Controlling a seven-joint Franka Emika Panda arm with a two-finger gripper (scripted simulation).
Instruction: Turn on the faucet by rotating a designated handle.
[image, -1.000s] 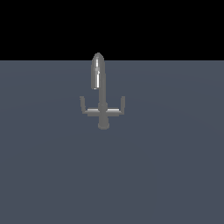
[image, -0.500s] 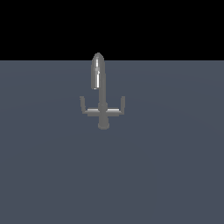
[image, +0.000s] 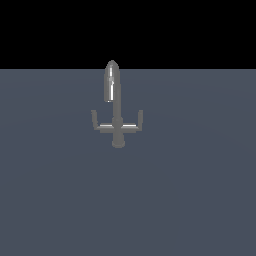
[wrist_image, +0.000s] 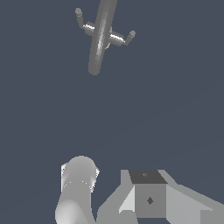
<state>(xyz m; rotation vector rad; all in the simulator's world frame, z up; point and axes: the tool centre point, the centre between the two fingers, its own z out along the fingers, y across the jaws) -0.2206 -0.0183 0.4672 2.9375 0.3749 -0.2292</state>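
The faucet (image: 117, 120) stands alone on the grey floor in the exterior view, with a tall arched shiny spout over a round base. Its crossbar ends in two upturned tips. The handle (image: 95, 121) is the branch on the exterior view's left, lying level with the matching right arm (image: 139, 120). The wrist view looks down on the faucet (wrist_image: 99, 39) from a distance, the handle (wrist_image: 80, 17) off to one side of the spout. Only a blocky grey piece of my gripper (wrist_image: 148, 194) shows at that picture's edge, far from the faucet. My gripper is absent from the exterior view.
A pale grey cylinder of the arm (wrist_image: 78, 188) sits beside the gripper piece in the wrist view. A flat dark grey floor (image: 190, 200) surrounds the faucet, with a black background behind it.
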